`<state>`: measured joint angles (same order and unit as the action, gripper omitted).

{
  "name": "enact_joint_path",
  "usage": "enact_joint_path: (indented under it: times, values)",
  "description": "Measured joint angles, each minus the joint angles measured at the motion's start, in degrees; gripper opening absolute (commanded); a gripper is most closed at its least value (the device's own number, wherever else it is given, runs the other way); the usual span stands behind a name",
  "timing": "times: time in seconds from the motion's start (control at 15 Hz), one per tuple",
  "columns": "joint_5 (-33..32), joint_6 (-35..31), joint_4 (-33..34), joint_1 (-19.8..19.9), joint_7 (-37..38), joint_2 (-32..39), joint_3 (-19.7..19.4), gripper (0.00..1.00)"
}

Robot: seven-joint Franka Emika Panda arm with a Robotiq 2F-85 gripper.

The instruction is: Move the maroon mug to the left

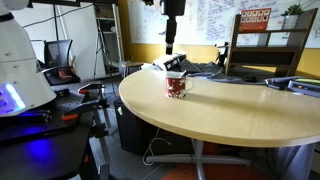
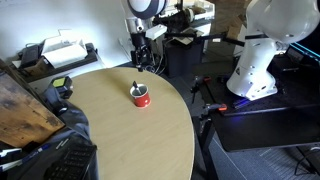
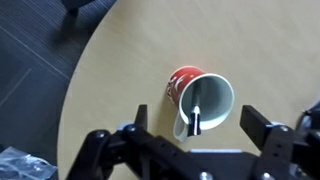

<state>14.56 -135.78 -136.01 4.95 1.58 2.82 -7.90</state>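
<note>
I am working in what looks to me like an office that doubles as a robotics lab; the broad white wall board covered in handwritten notes (image 1: 205,22) says office, as do the black swivel chair (image 1: 58,52) and the large round pale wooden meeting table (image 2: 120,125); a white boxy machine, probably a printer (image 2: 62,48), sits on a dark side desk; dark grey carpet tiles (image 3: 35,60) cover the floor; the bulky rounded white robot body with a blue glow (image 2: 262,50) beside the table gives the lab part.
</note>
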Motion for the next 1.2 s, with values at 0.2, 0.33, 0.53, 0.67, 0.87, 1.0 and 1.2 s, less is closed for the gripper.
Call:
enact_joint_path:
  times: [0.2,0.33,0.53,0.67,0.87,1.0,1.2]
  values:
    - [-2.0,-2.0,-4.5,-0.2,0.0,1.3,0.8,1.0]
    - [-2.3,-2.9,-5.0,-0.2,0.0,1.3,0.9,1.0]
    - [-2.3,-2.9,-4.9,-0.2,0.0,1.2,0.9,1.0]
    - [-2.3,-2.9,-4.9,-0.2,0.0,1.2,0.9,1.0]
    - [-2.0,-3.2,-4.7,-0.2,0.1,1.6,1.1,1.0]
    - [0.8,-7.3,-4.4,-0.3,0.6,2.7,1.9,1.0]
    - [5.8,-16.3,-3.7,-0.4,1.6,6.3,3.8,1.0]
